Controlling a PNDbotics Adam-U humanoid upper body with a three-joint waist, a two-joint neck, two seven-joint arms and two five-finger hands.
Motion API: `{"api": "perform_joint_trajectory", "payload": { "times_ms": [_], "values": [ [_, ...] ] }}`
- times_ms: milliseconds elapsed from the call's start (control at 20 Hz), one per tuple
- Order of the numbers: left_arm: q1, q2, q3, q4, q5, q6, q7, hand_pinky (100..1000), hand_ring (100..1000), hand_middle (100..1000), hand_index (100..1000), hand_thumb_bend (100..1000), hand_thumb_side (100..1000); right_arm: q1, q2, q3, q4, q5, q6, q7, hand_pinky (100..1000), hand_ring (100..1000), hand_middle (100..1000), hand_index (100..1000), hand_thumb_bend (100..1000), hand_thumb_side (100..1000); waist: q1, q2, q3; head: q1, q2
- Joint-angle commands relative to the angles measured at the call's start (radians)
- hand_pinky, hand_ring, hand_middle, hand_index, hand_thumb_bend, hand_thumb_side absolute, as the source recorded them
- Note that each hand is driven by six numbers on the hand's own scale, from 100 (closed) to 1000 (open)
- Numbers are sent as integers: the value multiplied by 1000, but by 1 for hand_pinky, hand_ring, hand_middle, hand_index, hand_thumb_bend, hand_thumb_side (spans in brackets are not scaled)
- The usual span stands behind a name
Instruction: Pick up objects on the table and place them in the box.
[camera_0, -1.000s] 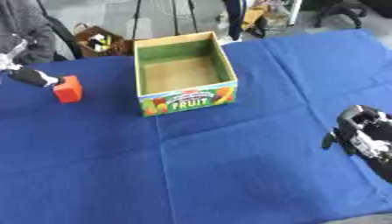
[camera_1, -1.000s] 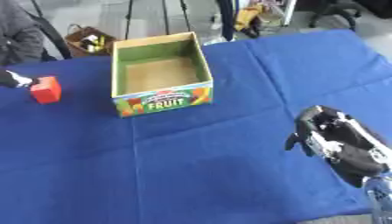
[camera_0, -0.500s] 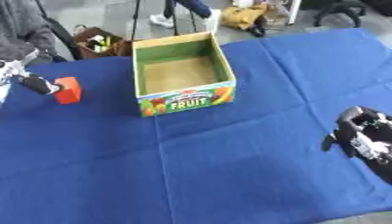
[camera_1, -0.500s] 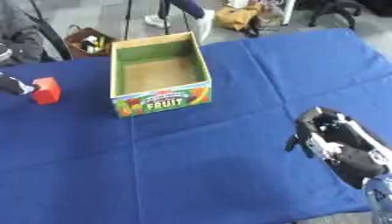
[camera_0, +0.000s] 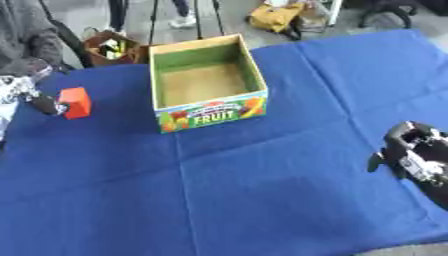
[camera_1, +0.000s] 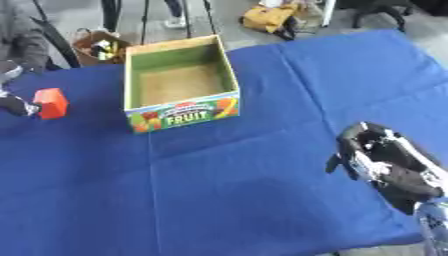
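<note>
Here, empty box (camera_0: 208, 80), left hand (camera_0: 33, 100) open beside red block (camera_0: 76, 102), right hand (camera_1: 385, 162) curled.

Even, bright lighting, soft shadows, overall blur, left edge perhaps blurriest

The left hand (camera_0: 35, 102) is seen at the left edge, while the right hand (camera_1: 378, 159) is held above the table with fingers curled.

A matt, creased blue cloth (camera_0: 262, 190) covers the table under a printed cardboard box (camera_0: 210, 113) with dull inner walls.
</note>
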Motion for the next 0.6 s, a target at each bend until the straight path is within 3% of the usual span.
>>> {"api": "perform_joint_trajectory", "payload": {
  "times_ms": [50,600],
  "values": [
    [-13,19,-4,-4,-5,-2,-8,882,934,924,896,355,100,-7,-9,-2,-9,1,1,1,484,258,211,195,100,100,-4,-14,-1,-2,3],
    [-6,2,-6,-1,-16,13,10,914,962,952,914,337,121,-9,-7,-3,-9,3,1,3,485,258,213,196,100,100,-6,-8,-5,-4,1]
  ]
}}
